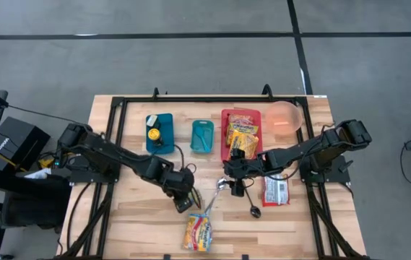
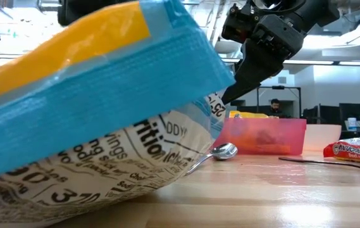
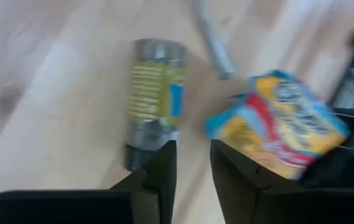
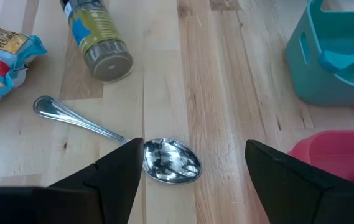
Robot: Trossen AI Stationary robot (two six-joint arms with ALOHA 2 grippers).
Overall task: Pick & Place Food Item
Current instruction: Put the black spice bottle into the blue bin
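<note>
Right pincer [image 4: 189, 163] (spread) above wooden table [image 4: 239, 81], office beyond.

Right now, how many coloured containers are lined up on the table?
4, in a row: a dark blue bin, a teal bin, a red bin holding snack packets, and a pink container. None appears hidden.

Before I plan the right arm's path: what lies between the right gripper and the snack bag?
In the high view, a metal spoon lies between the right gripper and the snack bag; its bowl sits near the gripper.
</note>
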